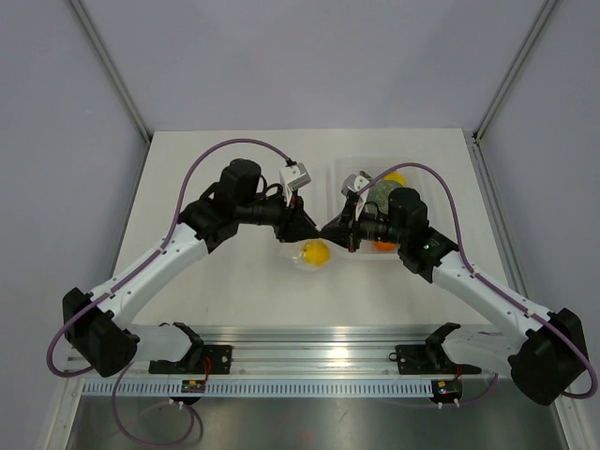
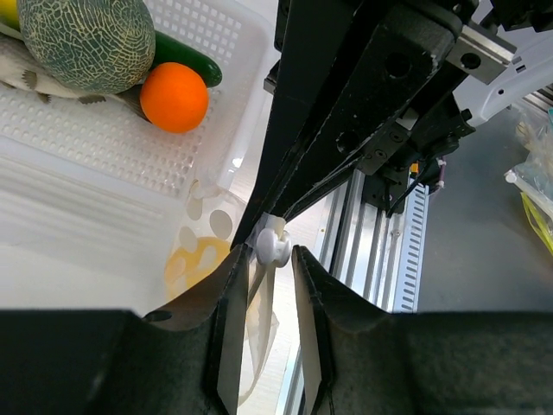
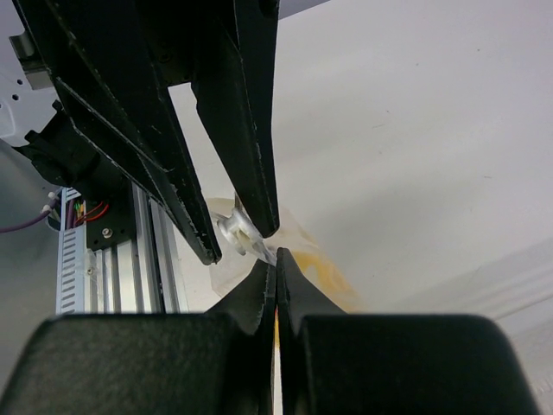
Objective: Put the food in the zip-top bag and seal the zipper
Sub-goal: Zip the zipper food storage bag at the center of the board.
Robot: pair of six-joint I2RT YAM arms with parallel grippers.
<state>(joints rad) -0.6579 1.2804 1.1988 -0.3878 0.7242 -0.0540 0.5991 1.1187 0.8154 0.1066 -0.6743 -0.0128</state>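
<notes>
Centrally, right pincer (image 3: 276,264) clenched on zip-top bag (image 1: 299,255) holding yellow food (image 1: 317,252); left pincer (image 2: 270,256) straddles zipper slider (image 2: 273,247), grip unclear.

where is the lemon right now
In the top view, the lemon sits mid-table, just below where the left tool and right tool meet, left of the clear tray.
</notes>
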